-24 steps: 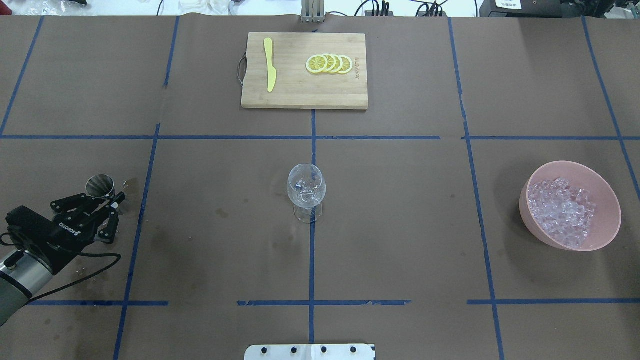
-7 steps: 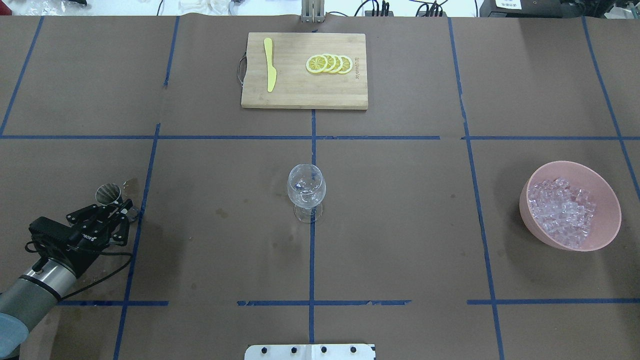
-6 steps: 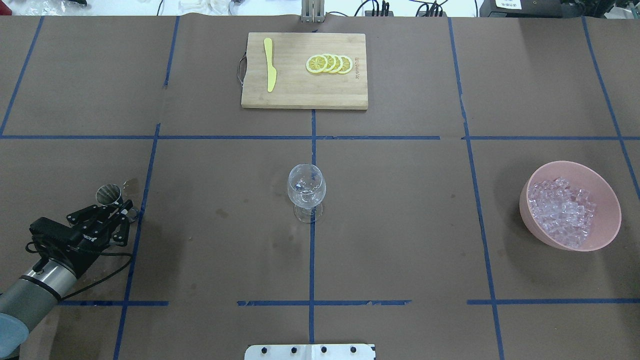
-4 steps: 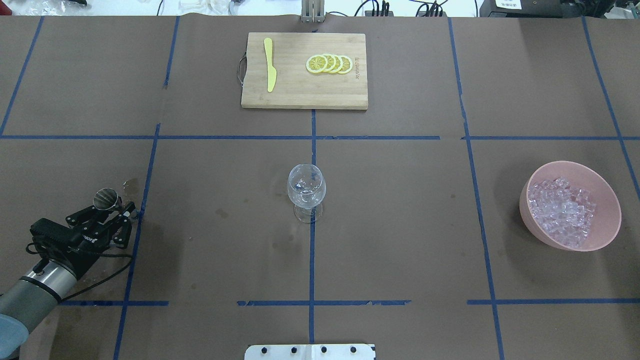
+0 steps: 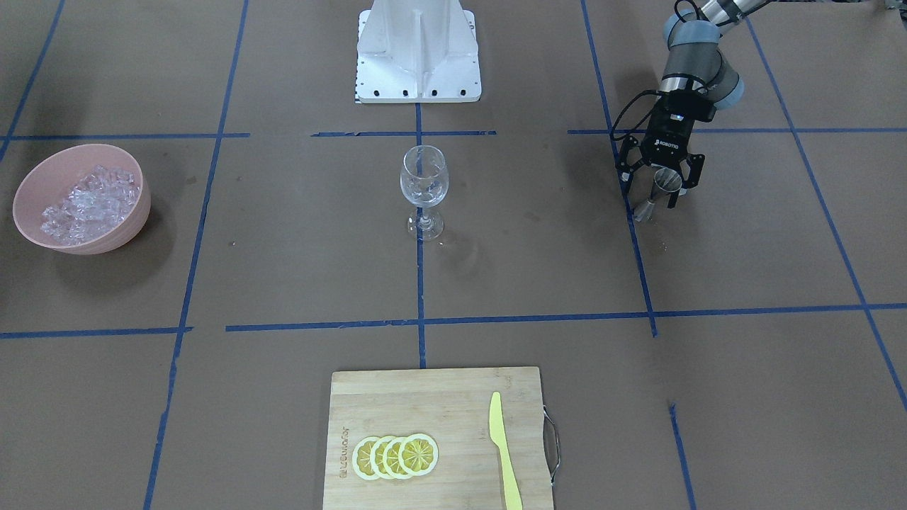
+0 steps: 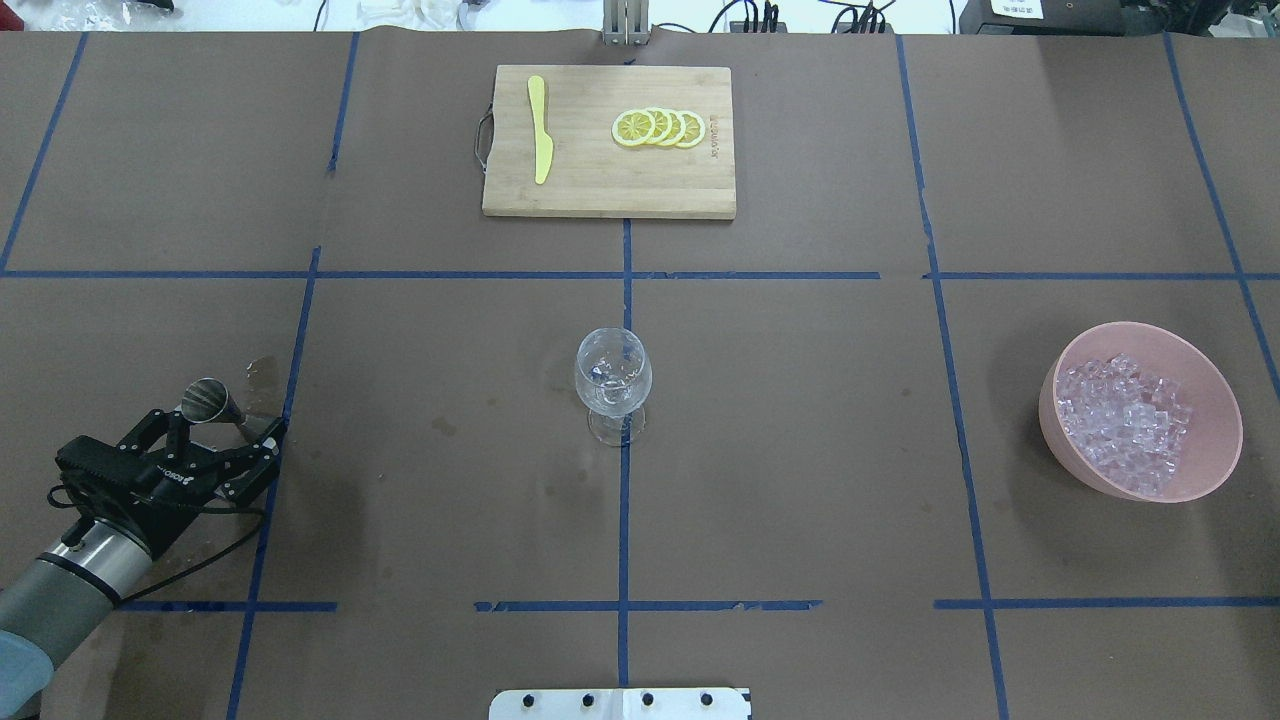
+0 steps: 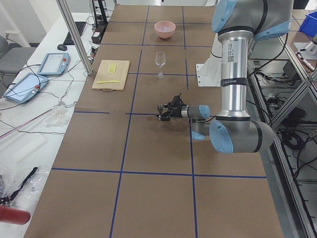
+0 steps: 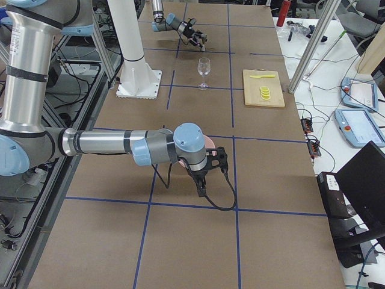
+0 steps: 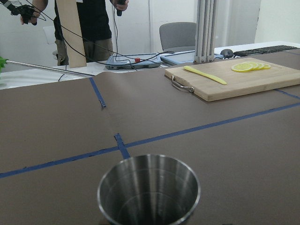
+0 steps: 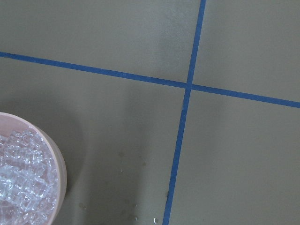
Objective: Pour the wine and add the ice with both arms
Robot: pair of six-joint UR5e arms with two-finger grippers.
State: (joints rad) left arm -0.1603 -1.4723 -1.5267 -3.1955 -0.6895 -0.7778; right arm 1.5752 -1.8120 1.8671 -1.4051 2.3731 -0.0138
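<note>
Well apart from left gripper [image 6: 230,420], ice [image 6: 1125,420].

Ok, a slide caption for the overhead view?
Left gripper open around steel jigger; wine glass at centre, pink bowl of ice at right.

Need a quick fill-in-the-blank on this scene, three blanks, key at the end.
1. The ice is heaped in a pink ____.
2. The cutting board holds a yellow knife and ____ lemon slices.
3. The left gripper is ____ around the metal cup.
Missing words: bowl; four; open.
</note>
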